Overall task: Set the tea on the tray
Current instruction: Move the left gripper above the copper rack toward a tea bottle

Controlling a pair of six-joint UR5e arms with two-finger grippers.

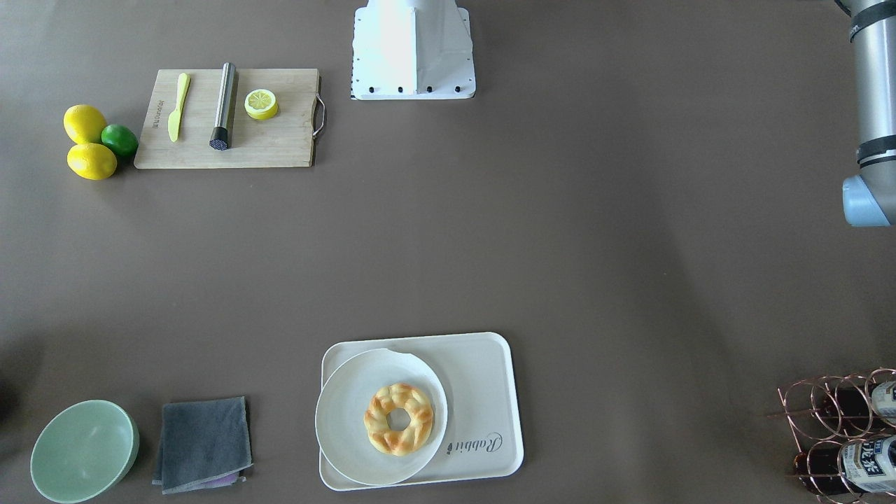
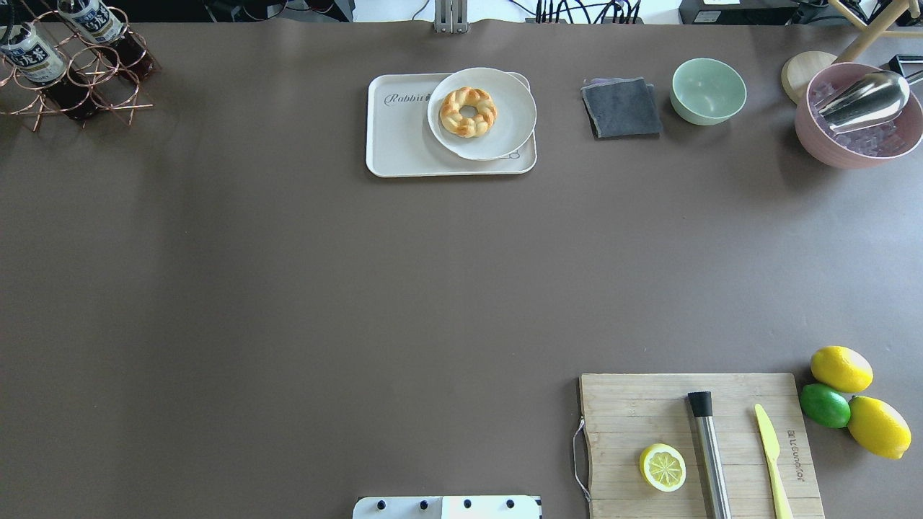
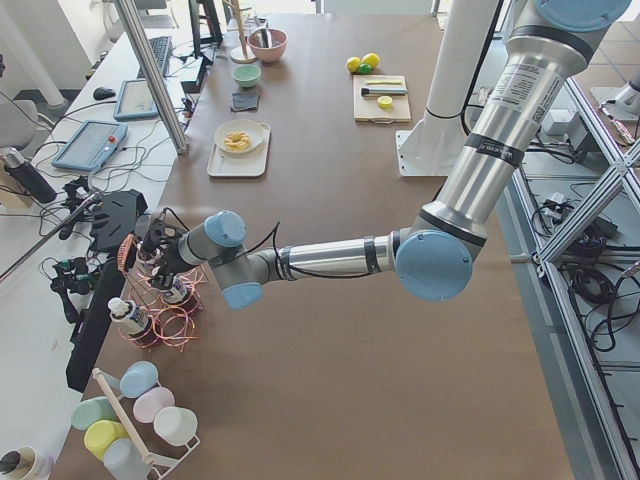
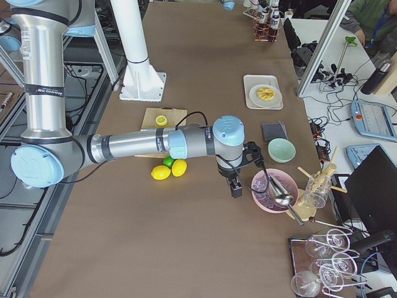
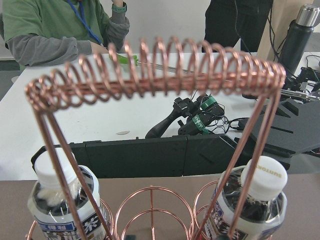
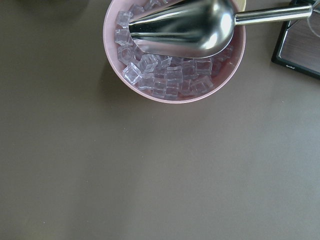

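Two tea bottles (image 5: 252, 197) (image 5: 65, 200) with white caps and dark liquid stand in a copper wire rack (image 5: 150, 75), close in front of the left wrist camera. The rack with its bottles (image 2: 29, 61) is at the table's far left corner in the overhead view. My left gripper (image 3: 150, 248) is at the rack's top, half open; I cannot tell whether it is closing. The cream tray (image 2: 396, 140), lettered "Rabbit", lies at the far middle of the table. My right gripper (image 4: 236, 187) hangs beside a pink bowl; it is open.
A white plate (image 2: 505, 130) with a braided doughnut (image 2: 469, 112) covers the tray's right part. A grey cloth (image 2: 621, 108), a green bowl (image 2: 708, 90) and a pink bowl of ice (image 6: 175, 75) with a metal scoop lie further right. A cutting board (image 2: 627, 411), lemons and a lime sit near right.
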